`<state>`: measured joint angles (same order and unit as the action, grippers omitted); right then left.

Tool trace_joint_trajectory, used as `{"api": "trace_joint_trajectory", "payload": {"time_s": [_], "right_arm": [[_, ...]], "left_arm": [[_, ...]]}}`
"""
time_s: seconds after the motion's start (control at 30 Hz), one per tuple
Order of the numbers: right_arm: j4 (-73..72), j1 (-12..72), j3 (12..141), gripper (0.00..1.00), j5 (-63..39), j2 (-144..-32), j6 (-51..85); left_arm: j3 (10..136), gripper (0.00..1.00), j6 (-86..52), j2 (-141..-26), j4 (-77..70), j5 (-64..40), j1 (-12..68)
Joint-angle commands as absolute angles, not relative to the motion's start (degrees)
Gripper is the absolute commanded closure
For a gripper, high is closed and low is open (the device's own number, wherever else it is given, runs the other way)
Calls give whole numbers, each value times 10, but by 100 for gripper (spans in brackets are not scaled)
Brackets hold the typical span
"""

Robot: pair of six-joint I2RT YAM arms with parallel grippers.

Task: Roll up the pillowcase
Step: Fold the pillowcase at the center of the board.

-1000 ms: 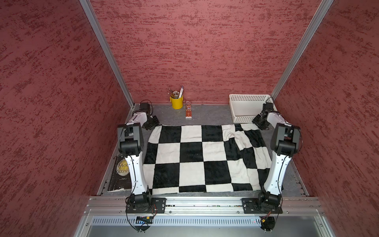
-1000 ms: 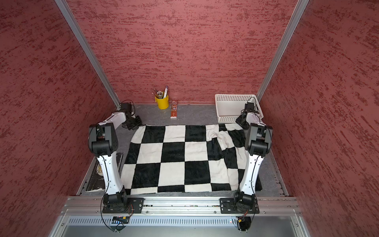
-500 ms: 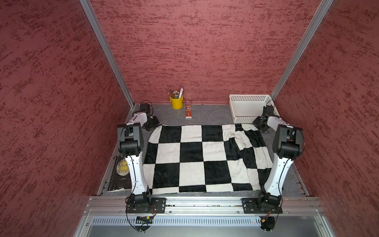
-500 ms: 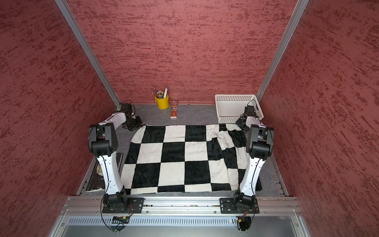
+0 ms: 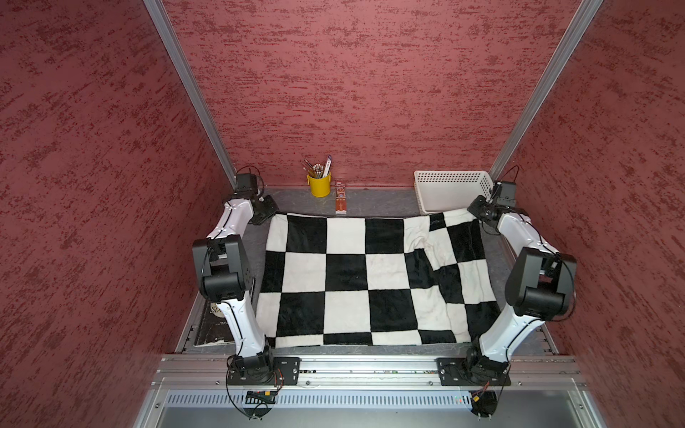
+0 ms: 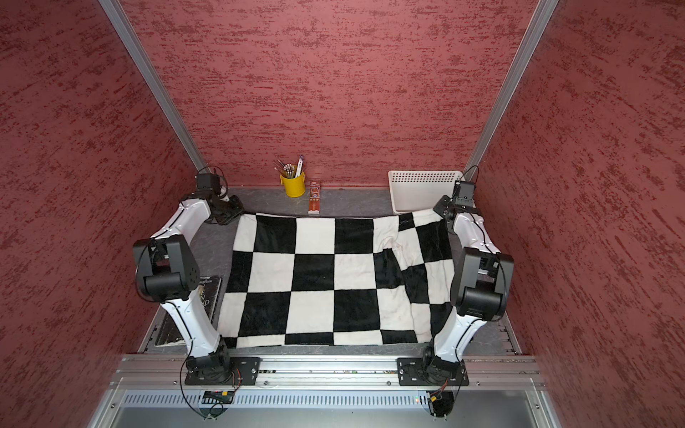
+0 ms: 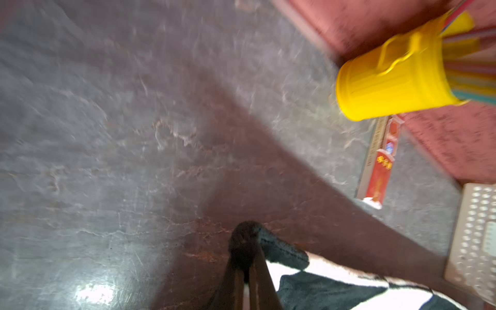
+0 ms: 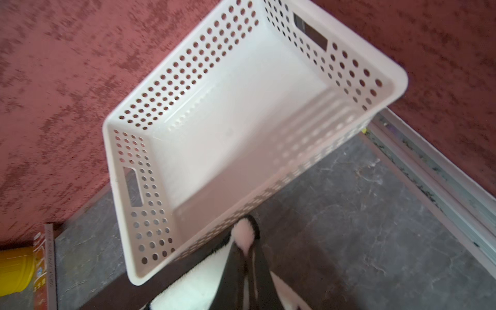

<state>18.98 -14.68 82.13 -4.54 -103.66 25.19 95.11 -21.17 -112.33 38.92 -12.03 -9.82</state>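
My left pincer (image 7: 244, 257) holds a dark far corner; my right pincer (image 8: 245, 252) pinches a white tuft of the other far corner. From both, the plush black-and-white checkered pillowcase (image 5: 370, 278) spreads toward my base, long axis arm to arm, rumpled at right. Grey stone-look surface (image 5: 381, 202) beneath; perforated white plastic basket (image 8: 349, 67) just beyond.

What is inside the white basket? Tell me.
The white basket shows a bare white floor, nothing lying on it. The pillowcase corner covers a small stretch of its near wall.
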Motion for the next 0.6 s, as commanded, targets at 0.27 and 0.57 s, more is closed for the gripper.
{"api": "trace_joint_trajectory", "payload": {"time_s": [0.27,0.57], "right_arm": [[174,-166,893,100,-90,-1047,228],[144,-182,749,100,-61,-956,246]], "left_arm": [[1063,100,-204,-1143,403,-135,-103],[908,100,-205,-1033,333,-96,-110]]}}
